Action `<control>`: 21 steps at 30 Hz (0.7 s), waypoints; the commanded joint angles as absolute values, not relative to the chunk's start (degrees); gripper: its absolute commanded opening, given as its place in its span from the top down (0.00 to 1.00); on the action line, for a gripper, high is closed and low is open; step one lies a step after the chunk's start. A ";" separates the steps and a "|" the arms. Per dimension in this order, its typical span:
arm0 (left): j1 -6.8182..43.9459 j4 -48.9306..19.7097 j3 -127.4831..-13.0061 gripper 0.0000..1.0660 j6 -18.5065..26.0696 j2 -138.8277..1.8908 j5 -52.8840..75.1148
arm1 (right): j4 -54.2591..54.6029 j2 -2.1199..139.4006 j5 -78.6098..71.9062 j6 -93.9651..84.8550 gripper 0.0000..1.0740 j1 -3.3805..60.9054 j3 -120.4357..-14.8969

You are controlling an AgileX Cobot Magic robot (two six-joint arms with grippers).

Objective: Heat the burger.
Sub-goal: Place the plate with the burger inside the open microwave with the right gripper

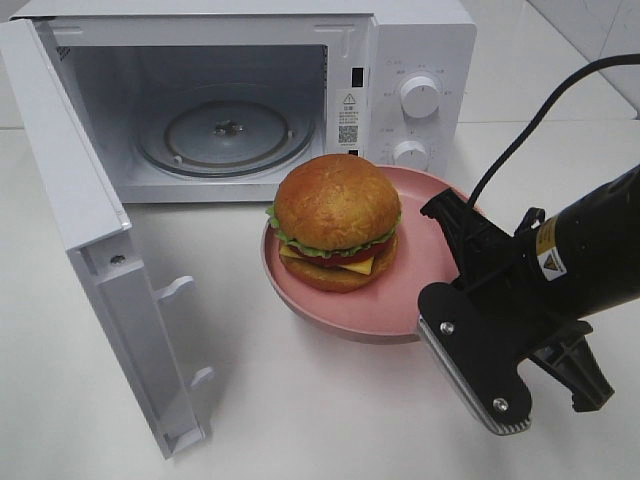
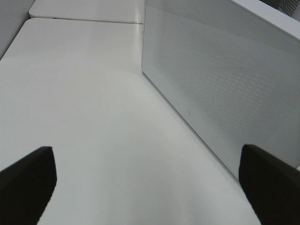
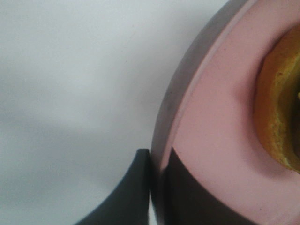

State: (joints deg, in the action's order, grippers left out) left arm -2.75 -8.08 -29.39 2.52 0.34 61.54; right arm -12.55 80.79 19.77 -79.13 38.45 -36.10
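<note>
The burger (image 1: 337, 222) has a glossy brown bun, lettuce, tomato and cheese. It sits on a pink plate (image 1: 425, 215) in front of the open microwave (image 1: 420, 50). My right gripper (image 1: 435, 300) comes in from the right and is shut on the plate's near right rim. In the right wrist view its dark fingers (image 3: 187, 197) pinch the plate's rim (image 3: 187, 108) from both sides, with the burger's (image 3: 281, 103) bun just beyond. My left gripper (image 2: 150, 187) is open and holds nothing, beside the microwave's perforated side wall (image 2: 225, 84). It is outside the high view.
The microwave's door (image 1: 90, 260) swings out to the left, towards the table's front. The glass turntable (image 1: 228, 135) lies bare inside the cavity. Two knobs (image 1: 420, 95) are on the right panel. A black cable (image 1: 540, 110) runs up behind my right arm.
</note>
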 commanded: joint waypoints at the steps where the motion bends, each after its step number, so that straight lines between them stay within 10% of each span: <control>1: -2.75 -8.31 -29.45 0.08 2.58 1.26 61.08 | -13.18 80.21 15.47 -77.92 1.00 38.22 -37.18; 21: -2.75 -8.31 -29.45 0.08 2.58 1.26 61.08 | -12.61 88.58 14.27 -76.32 1.00 39.99 -46.07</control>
State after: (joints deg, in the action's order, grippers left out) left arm -2.75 -8.08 -29.39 2.52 0.34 61.54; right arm -12.55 89.04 17.65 -76.78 39.65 -44.98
